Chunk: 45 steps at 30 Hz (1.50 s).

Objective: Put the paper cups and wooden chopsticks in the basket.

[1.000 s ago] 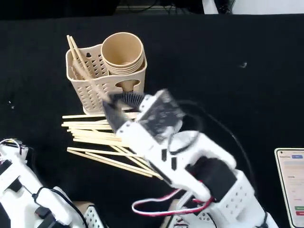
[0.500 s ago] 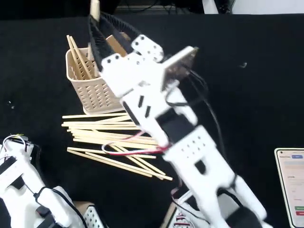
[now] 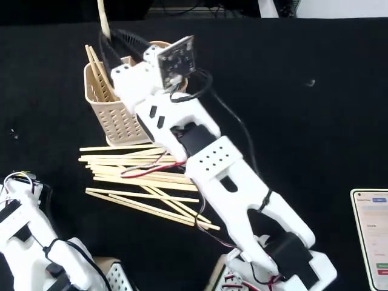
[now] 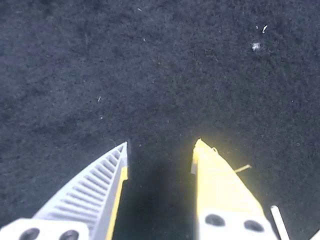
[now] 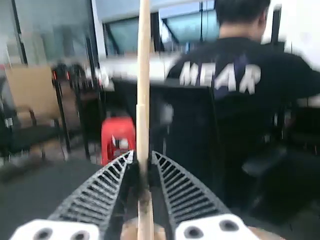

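A beige perforated basket [image 3: 112,115] stands at the table's back left, with a few wooden chopsticks [image 3: 94,65] leaning in its left part. The rim of the stacked paper cups [image 3: 160,44] peeks out behind the arm. My right gripper [image 3: 113,41] hovers over the basket, shut on two chopsticks that point upward. In the right wrist view those chopsticks run straight up between the black fingers of the gripper [image 5: 143,154]. Several chopsticks [image 3: 133,176] lie piled on the table in front of the basket. My left gripper [image 4: 160,147] is open over bare black cloth.
The left arm's white body [image 3: 24,242] sits at the front left corner. A phone [image 3: 371,230] lies at the right edge. The right arm's links stretch diagonally across the table's middle, over part of the chopstick pile.
The right arm has swung from over the chopstick pile back to above the basket, carrying two chopsticks. The left arm has stayed put.
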### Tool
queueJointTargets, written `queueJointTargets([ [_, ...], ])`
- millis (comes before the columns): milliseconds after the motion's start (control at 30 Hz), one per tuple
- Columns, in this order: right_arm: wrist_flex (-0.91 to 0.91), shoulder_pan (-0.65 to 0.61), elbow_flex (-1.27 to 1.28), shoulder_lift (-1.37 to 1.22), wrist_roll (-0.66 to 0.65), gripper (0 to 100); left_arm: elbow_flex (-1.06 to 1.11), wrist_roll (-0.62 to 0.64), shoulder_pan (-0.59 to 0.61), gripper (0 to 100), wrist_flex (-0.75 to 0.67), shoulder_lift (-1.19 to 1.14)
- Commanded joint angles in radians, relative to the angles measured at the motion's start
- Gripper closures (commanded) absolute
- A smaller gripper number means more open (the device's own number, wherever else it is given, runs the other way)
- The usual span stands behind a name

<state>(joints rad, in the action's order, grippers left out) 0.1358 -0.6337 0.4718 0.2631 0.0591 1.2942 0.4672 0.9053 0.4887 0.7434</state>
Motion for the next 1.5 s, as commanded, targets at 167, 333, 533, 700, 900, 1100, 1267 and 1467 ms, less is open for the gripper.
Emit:
queueJointTargets([
  [167,-0.138,0.005,0.053,0.137,0.009,84.3,-0.033,0.002,-0.013,79,-0.018,0.008],
  [333,-0.381,0.000,0.096,0.354,0.009,88.3,-0.035,0.002,-0.013,79,-0.018,0.008],
  [533,-0.879,-0.086,0.286,0.639,0.006,88.9,-0.036,0.002,-0.013,79,-0.018,0.005],
  [700,-1.022,-0.186,0.575,0.702,-0.094,83.5,-0.038,0.002,-0.013,79,-0.018,0.005],
  [900,-0.916,-0.270,0.792,0.619,-0.181,79.1,-0.038,0.002,-0.013,79,-0.018,0.003],
  [1100,-0.819,-0.310,0.762,0.478,-0.241,81.8,-0.038,0.002,-0.013,79,-0.018,0.003],
  [1267,-0.839,-0.439,0.687,0.366,-0.245,81.9,-0.036,0.002,-0.013,79,-0.018,0.006],
  [1467,-0.783,-0.367,0.625,0.194,-0.249,81.6,-0.033,0.002,-0.013,79,-0.018,0.011],
])
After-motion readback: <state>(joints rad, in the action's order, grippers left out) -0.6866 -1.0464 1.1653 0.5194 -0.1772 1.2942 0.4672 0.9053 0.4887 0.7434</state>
